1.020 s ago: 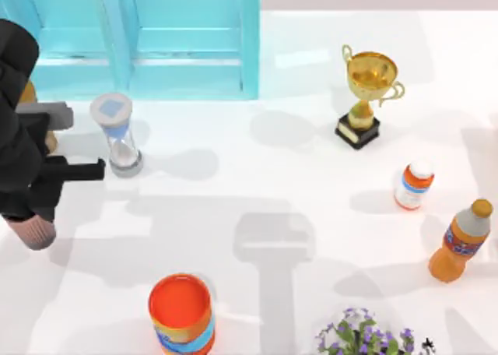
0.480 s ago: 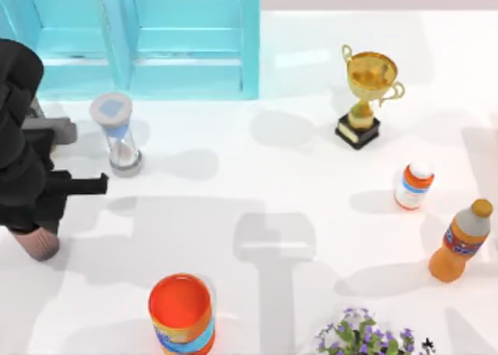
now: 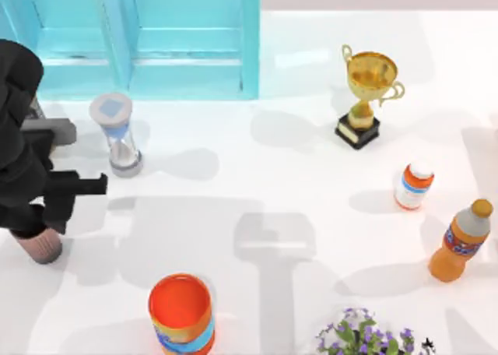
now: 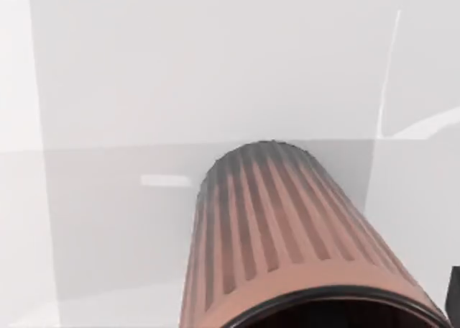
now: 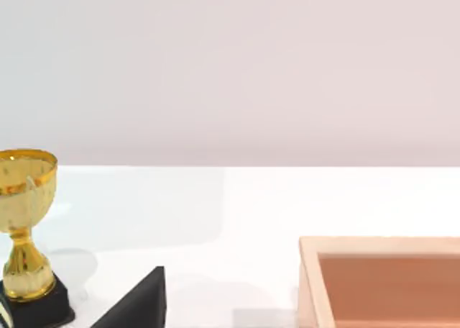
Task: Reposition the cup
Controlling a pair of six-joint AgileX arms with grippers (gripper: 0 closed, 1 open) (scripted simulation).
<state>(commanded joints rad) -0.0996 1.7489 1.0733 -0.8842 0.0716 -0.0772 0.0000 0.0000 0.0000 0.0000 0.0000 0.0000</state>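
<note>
Looking down on the table (image 3: 311, 176), the left arm sits at the far-left edge over the cup (image 3: 37, 244), which stands at the left side, near the front, just beside the arm's dark body. Whether the left gripper (image 3: 35, 226) clasps the cup I cannot tell; the wrist camera looks straight along its ribbed wall (image 4: 287, 234). An hourglass (image 3: 117, 133) stands behind, an orange can (image 3: 181, 312) to the right.
</note>
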